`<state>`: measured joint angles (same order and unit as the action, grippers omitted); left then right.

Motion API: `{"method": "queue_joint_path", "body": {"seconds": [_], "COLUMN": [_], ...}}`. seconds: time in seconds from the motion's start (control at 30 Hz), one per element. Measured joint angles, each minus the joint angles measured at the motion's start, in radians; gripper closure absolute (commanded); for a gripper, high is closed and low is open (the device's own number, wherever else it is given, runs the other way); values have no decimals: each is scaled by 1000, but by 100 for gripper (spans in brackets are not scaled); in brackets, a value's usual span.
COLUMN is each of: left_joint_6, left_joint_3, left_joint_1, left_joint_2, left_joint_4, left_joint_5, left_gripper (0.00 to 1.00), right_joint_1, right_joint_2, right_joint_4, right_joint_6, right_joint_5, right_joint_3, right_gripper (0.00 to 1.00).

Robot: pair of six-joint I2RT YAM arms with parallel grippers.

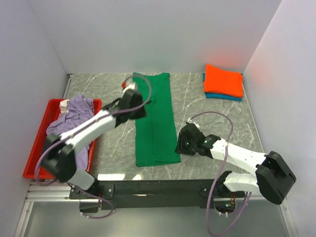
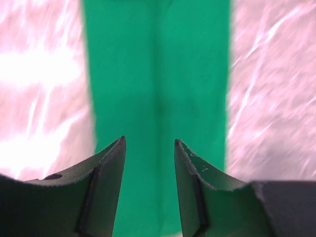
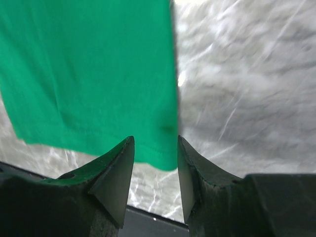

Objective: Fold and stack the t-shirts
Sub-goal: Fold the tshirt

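**A:** What do we read first in the overhead view?

**B:** We note the green t-shirt lying flat in the middle of the table. It is folded into one long narrow strip that runs from the far edge toward the arms. In the left wrist view we also see a faint lengthwise crease down its middle.

**A:** Where do we place the two end effectors?

**B:** The left gripper hovers over the strip's left edge, in its far half, and hides a patch of cloth. Its jaws stand apart with nothing between them. The right gripper sits at the strip's near right corner. In its wrist view the jaws are parted and the hemmed corner lies just past the fingertips. We cannot tell whether the tips touch it.

**A:** What else do we label?

**B:** In the far right corner a folded orange t-shirt rests on a folded blue t-shirt, of which only a thin edge shows. On the left a lavender t-shirt lies crumpled in the red tray, reaching over its rim. The left arm crosses above the tray's near part and covers some of it.
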<state>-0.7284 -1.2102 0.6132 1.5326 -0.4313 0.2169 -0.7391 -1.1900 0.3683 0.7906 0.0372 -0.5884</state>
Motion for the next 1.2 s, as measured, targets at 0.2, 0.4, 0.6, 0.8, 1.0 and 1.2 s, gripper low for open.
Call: {"method": "queue_joint_path", "body": {"seconds": [0.2, 0.4, 0.6, 0.8, 1.0, 1.2], "left_joint_6": [-102, -183, -243, -285, -330, -369], "left_joint_3": [382, 613, 713, 771, 790, 795], "left_joint_1": [27, 60, 80, 105, 162, 212], "left_joint_2": [-262, -420, -477, -473, -441, -417], "left_joint_4": [-4, 3, 53, 110, 145, 180], "left_joint_5": [-30, -100, -166, -202, -216, -219], "left_gripper": [52, 53, 54, 54, 54, 60], "right_joint_1": [-73, -75, -75, -75, -75, -75], "right_joint_2": [-1, -22, -42, -45, -43, -39], "right_joint_4": [19, 17, 9, -6, -35, -68], "right_joint_6": [0, 4, 12, 24, 33, 39], "right_joint_5": [22, 40, 42, 37, 18, -5], "right_joint_3": [2, 9, 34, 42, 66, 81], "right_gripper": [53, 55, 58, 62, 65, 70]}}
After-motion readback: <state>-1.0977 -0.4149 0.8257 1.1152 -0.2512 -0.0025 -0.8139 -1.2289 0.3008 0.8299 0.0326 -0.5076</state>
